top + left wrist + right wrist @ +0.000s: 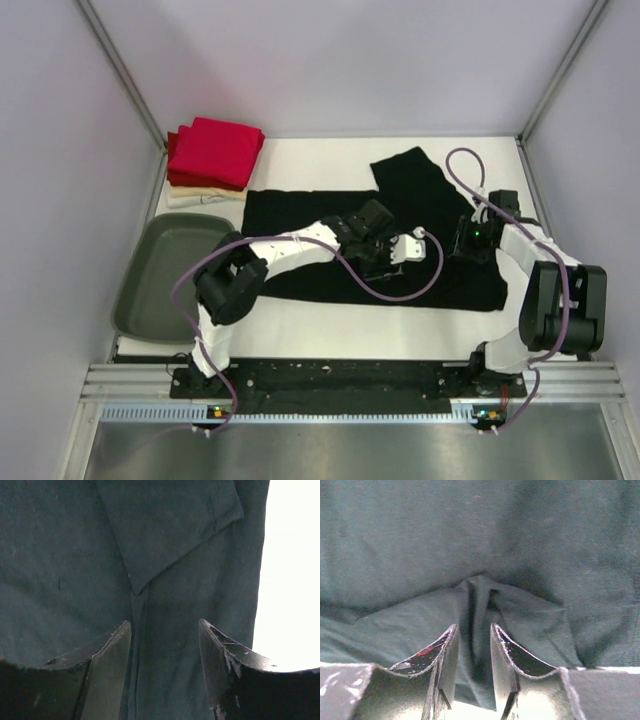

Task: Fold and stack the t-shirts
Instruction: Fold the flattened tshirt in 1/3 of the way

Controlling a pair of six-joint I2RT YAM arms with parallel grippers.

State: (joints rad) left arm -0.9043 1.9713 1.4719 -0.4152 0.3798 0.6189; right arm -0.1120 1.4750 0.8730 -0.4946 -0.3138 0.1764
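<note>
Low over the counter [330,335], the right pincer [472,627] hangs part open above a raised ridge of the black t-shirt [290,215], which lies spread mid-counter. The left pincer [165,624] hangs spread above a folded-over flap. From above, both tips blur into dark cloth. Back left, red folded shirts [215,150] hide most of a cream one [200,196].
</note>
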